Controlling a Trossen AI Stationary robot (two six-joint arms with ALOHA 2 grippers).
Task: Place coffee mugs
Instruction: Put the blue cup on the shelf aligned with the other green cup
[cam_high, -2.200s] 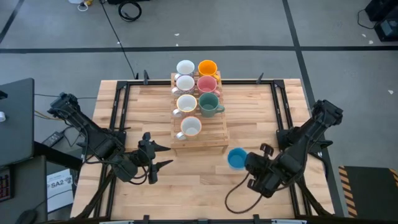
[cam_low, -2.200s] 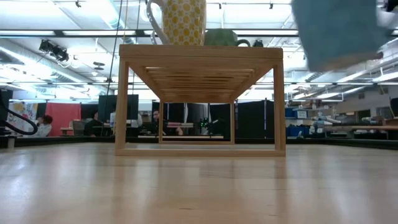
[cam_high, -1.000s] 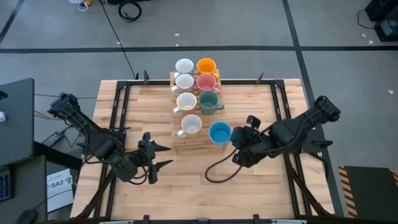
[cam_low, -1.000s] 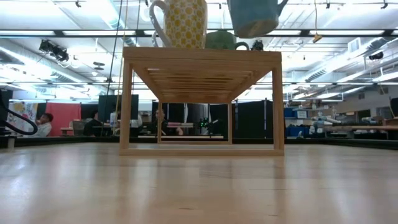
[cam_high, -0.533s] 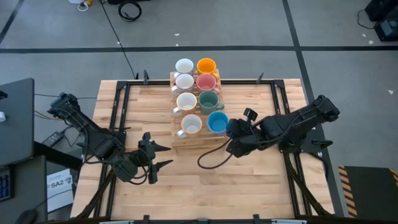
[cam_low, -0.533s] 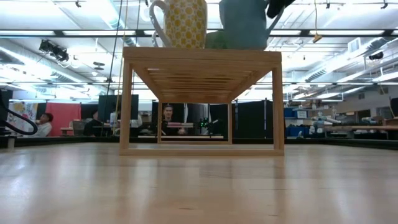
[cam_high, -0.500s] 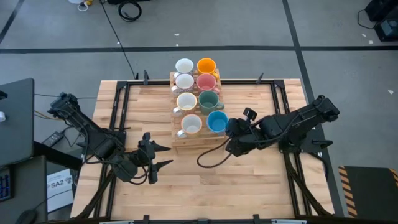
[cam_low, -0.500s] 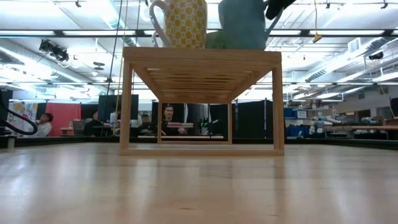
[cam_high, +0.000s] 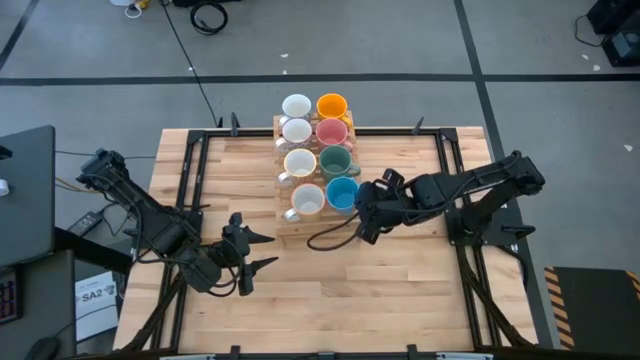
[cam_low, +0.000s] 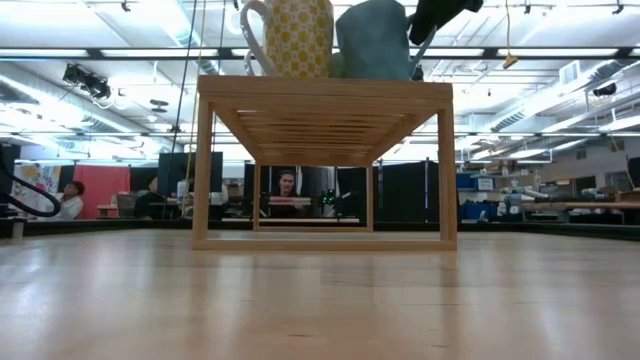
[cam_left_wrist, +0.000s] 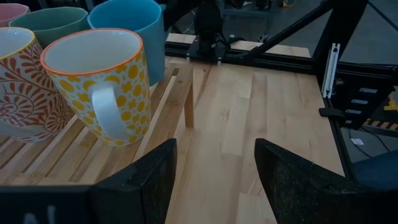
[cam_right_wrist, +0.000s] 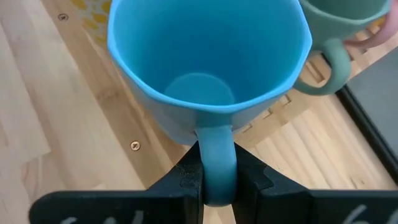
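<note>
Seven mugs sit on the wooden rack (cam_high: 322, 222) in two rows; eighth, the blue mug (cam_high: 342, 194), is over the last free slot beside the yellow-dotted mug (cam_high: 306, 202); right gripper (cam_high: 362, 207) is clamped on its handle; I cannot tell whether its base is down; release remains, by my reading; left gripper (cam_high: 262, 250) waits wide, holding nothing, near the table's front-left.
</note>
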